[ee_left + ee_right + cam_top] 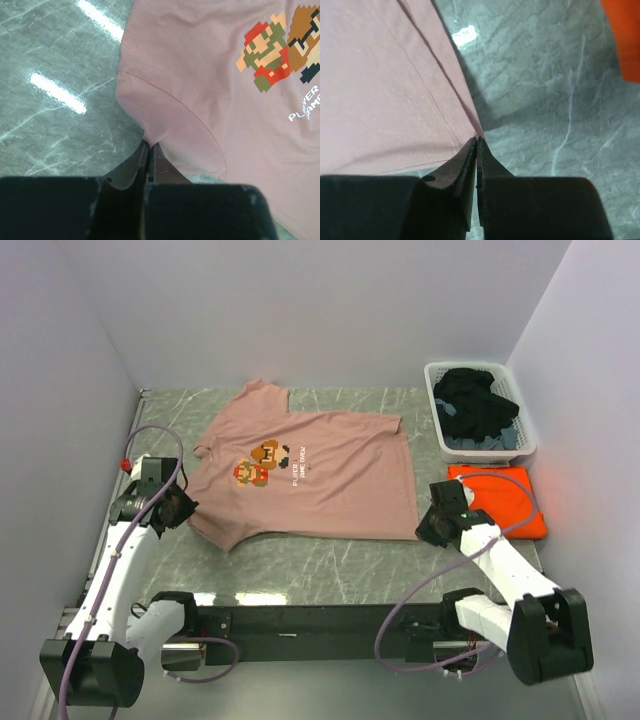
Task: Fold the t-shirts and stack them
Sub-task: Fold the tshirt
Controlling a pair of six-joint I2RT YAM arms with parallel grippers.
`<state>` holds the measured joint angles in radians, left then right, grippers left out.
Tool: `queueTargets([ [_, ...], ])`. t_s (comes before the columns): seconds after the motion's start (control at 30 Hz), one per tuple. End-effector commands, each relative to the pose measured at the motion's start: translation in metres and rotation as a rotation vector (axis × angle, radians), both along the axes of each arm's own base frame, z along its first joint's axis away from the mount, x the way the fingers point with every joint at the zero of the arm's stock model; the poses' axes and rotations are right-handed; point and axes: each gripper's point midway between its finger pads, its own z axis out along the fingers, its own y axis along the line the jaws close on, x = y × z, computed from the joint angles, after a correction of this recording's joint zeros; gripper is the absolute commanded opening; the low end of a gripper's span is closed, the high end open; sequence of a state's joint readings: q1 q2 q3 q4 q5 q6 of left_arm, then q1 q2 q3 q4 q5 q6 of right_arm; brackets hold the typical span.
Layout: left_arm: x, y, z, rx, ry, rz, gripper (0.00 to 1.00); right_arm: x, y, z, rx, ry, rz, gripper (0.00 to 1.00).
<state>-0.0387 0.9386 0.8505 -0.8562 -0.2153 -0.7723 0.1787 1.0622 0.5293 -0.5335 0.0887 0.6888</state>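
– On the worktop (330, 565), where's the dusty-pink tee (320, 475) sitting?
– It's lying flat mid-worktop, pixel print facing up, collar pointing left, hem pointing right.
– Left gripper (149, 146)?
– Jaws are pressing together, pinching the edge of the near sleeve.
– Right gripper (477, 141)?
– Jaws are sitting all but together, gripping the tee's near hem corner.
– Orange tee (505, 502)?
– It's lying folded just right of that corner, not touching it, in front of the white laundry basket (490, 454), which is holding dark clothes.
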Motion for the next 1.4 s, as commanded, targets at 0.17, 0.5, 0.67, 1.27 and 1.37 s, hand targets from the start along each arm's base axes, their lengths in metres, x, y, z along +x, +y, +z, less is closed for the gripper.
queueTargets([
  [0.17, -0.004, 0.000, 0.008, -0.008, -0.025, 0.006, 0.04, -0.016, -0.009, -0.001, 0.019, 0.006, -0.090, 0.32],
  [0.5, -0.001, -0.005, 0.018, -0.028, -0.065, -0.018, 0.04, -0.017, -0.001, -0.003, 0.036, 0.060, -0.039, 0.60],
  [0.67, -0.001, -0.008, 0.013, -0.041, -0.070, -0.026, 0.04, -0.009, 0.004, -0.004, 0.052, 0.067, -0.071, 0.60],
  [1.27, 0.001, -0.019, 0.013, -0.079, -0.099, -0.076, 0.04, 0.012, 0.020, 0.007, 0.060, 0.072, -0.178, 0.60],
  [1.37, 0.002, -0.021, 0.015, -0.081, -0.106, -0.084, 0.04, 0.007, 0.022, -0.003, 0.063, 0.112, -0.189, 0.60],
])
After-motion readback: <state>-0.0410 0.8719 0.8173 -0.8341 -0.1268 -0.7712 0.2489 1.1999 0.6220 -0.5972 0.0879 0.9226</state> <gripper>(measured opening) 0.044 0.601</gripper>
